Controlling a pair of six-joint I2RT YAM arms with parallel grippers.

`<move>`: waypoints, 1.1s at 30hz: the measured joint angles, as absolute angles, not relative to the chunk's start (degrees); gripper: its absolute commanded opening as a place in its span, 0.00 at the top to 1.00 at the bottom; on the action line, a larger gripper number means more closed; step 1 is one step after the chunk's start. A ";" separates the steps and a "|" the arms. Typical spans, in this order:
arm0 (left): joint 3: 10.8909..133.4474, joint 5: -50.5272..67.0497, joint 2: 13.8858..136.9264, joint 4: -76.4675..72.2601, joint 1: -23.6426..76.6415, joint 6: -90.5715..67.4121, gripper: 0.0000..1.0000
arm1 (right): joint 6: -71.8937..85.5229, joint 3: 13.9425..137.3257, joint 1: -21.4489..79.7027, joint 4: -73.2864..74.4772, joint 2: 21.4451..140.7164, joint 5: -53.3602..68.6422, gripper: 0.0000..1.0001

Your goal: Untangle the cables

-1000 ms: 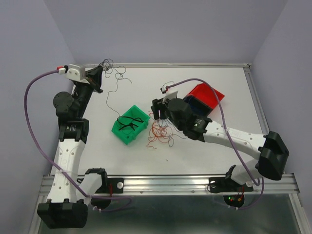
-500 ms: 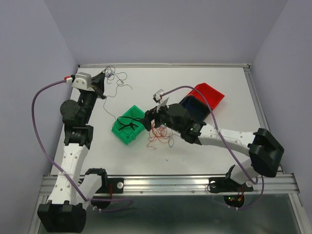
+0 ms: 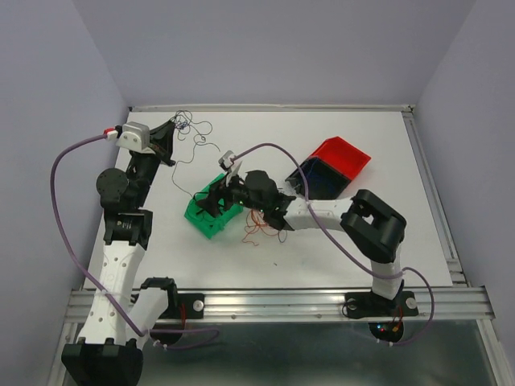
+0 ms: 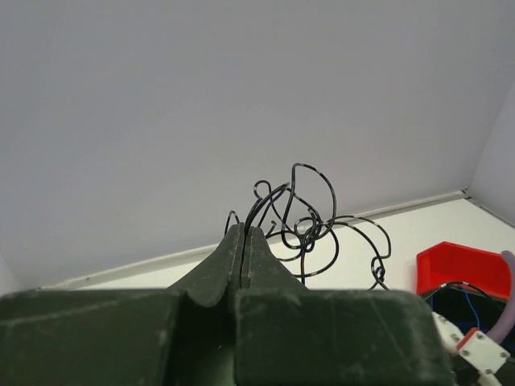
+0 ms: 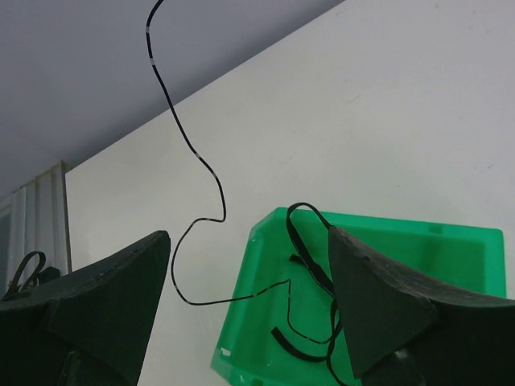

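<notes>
My left gripper (image 3: 171, 129) is shut on a curly black cable (image 3: 190, 129) and holds the tangle up near the table's far left corner. In the left wrist view the jaws (image 4: 244, 235) are pressed together on the black cable (image 4: 310, 217). One black strand (image 3: 179, 165) trails down into the green bin (image 3: 201, 217). My right gripper (image 3: 216, 198) is open and empty over the green bin. In the right wrist view (image 5: 249, 297) the bin (image 5: 402, 241), a flat black strap (image 5: 310, 257) inside it and the strand (image 5: 193, 153) lie between the fingers. A red cable tangle (image 3: 261, 223) lies right of the bin.
A red bin (image 3: 342, 157) and a blue bin (image 3: 315, 183) stand together at the right of the table's middle; the red bin also shows in the left wrist view (image 4: 463, 269). The raised table rim (image 3: 273, 107) runs along the back. The purple hose (image 3: 72, 157) loops left of the left arm.
My right gripper has moved left from the red cable tangle to above the green bin. My left gripper shifted slightly right with the black cable still in it.
</notes>
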State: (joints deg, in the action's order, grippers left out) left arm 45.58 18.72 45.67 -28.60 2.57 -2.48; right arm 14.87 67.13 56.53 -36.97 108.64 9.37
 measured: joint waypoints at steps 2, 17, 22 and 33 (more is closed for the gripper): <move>46.11 19.62 45.95 -27.57 2.57 -2.94 1.00 | 15.03 69.32 56.75 -38.37 111.48 10.52 0.16; 47.42 23.83 47.62 -25.61 2.59 -5.02 1.00 | 14.48 78.61 57.08 -43.40 121.54 12.67 1.00; 47.33 26.00 47.90 -25.15 2.57 -2.92 1.00 | 15.20 75.53 56.97 -45.65 120.53 7.64 1.00; 43.09 35.27 45.36 -15.53 2.57 8.82 1.00 | 17.91 61.19 54.30 -45.47 112.29 -4.14 0.99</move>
State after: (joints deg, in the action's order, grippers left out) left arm 43.09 35.27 45.36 -15.53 2.57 8.82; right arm 17.91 61.19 54.30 -45.47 112.29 -4.14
